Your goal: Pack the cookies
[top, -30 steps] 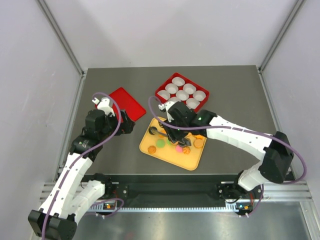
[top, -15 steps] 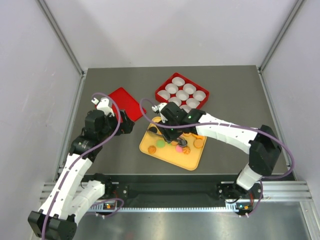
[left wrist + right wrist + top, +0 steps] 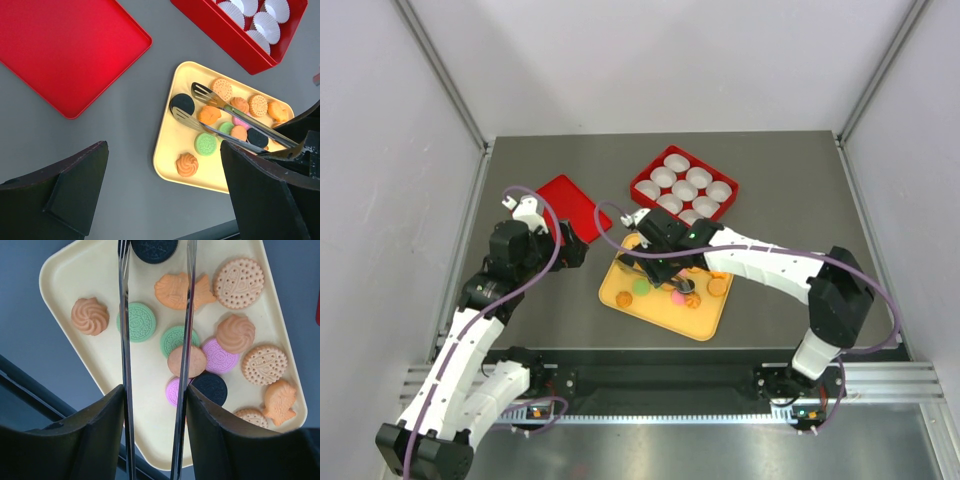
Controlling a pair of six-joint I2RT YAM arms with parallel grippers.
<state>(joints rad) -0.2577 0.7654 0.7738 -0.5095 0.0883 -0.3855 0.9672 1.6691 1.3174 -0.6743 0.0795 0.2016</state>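
The cookies lie on a yellow tray: orange, green, pink and black ones. My right gripper is shut on metal tongs; its fingers press the two arms. The tongs are open over the tray's left part. Their tips straddle a black cookie and an orange fish-shaped cookie. I cannot tell if they touch either. My left gripper is open and empty, above the table at the tray's left edge.
A red box with several white paper cups stands behind the tray. A flat red lid lies to the left, also in the left wrist view. Grey walls enclose the table.
My right arm has moved down a little, keeping the tongs over the tray's left part. The left arm has not moved.
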